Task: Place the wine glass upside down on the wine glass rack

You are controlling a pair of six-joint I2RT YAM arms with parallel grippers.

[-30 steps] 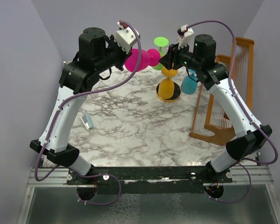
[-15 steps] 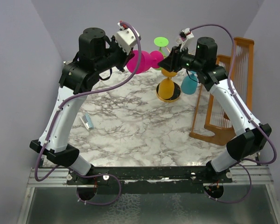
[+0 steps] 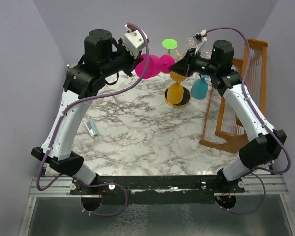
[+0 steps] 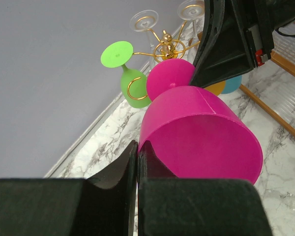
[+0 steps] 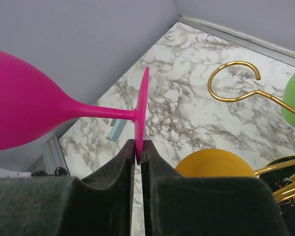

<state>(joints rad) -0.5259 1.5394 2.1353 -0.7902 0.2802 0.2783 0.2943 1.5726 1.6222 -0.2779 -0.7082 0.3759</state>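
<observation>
The pink wine glass (image 3: 150, 65) hangs on its side in the air between both grippers, left of the gold wine glass rack (image 3: 185, 102). My left gripper (image 3: 136, 61) is shut on the rim of its bowl (image 4: 201, 137). My right gripper (image 3: 174, 66) is shut on the edge of its round foot (image 5: 141, 108), with the stem running left from it. The rack's gold hub (image 4: 164, 49) and a free ring-ended arm (image 5: 236, 78) show in the wrist views. The rack holds an orange glass (image 3: 176, 92), a green glass (image 3: 168, 45) and a blue glass (image 3: 199, 89).
A brown wooden slatted frame (image 3: 236, 113) stands at the right of the marble table. A small light blue object (image 3: 92, 128) lies at the left. Clear glasses (image 4: 143, 20) hang on the rack's far side. Grey walls close in behind and on both sides.
The pink glass has shifted a little to the right, toward the rack. The right gripper came in from the rack side and now grips the glass's foot.
</observation>
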